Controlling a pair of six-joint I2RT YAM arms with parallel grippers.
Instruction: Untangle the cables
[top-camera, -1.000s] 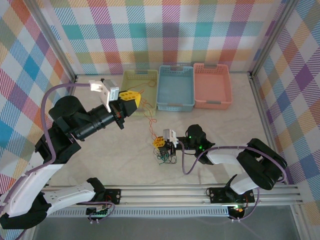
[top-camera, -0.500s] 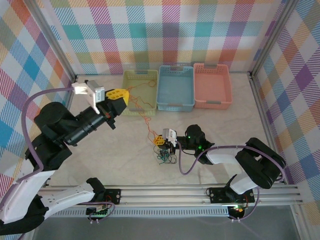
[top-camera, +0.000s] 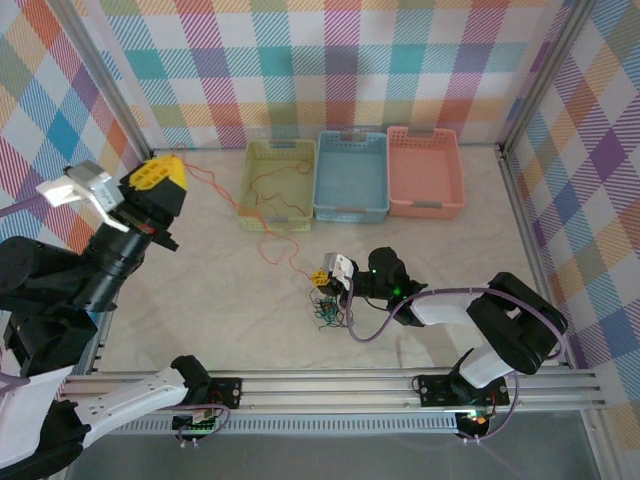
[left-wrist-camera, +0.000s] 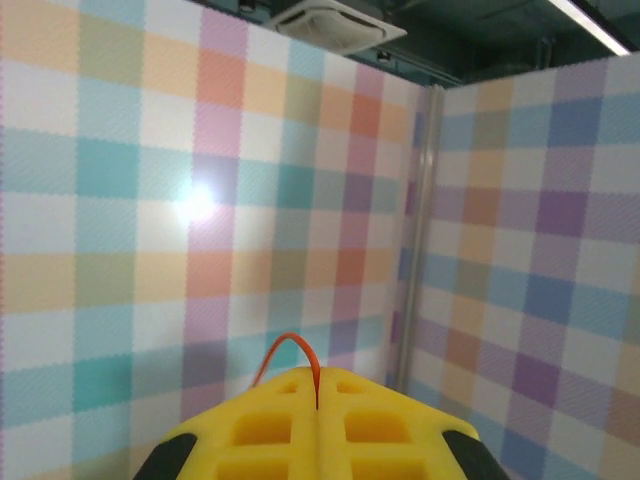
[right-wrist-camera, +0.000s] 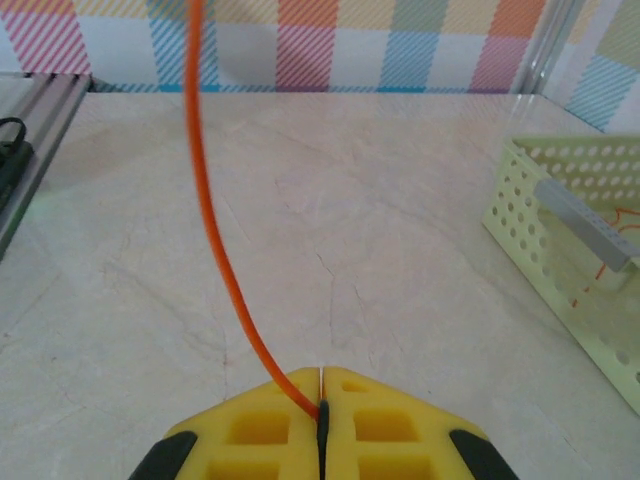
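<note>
1. Noted the red-orange cable (top-camera: 263, 245) strung in a slack line from the middle of the desk (top-camera: 220, 295), across the yellow basket (top-camera: 300, 222), out to the far-left corner.
2. Found the green and black cables (top-camera: 330, 316) still bunched in a small knot toward the near edge, just beside the right gripper (top-camera: 322, 280).
3. Compared with a second ago: left gripper (top-camera: 160, 175) swung from the yellow basket's front out to the far-left corner and raised; right gripper unmoved. Far more red-orange strand paid out.
4. Judged one strand nearly drawn free; the knot itself not yet loosened.
5. Checked grips: left gripper (left-wrist-camera: 317, 385) pressed together on a small red-orange loop; right gripper (right-wrist-camera: 321, 400) pinching the same cable where it leaves the knot.
6. Logged materials: thin, limp, glossy wire; blocky yellow fingertips with square recesses; perforated plastic basket; smooth, faintly veined desk.
</note>
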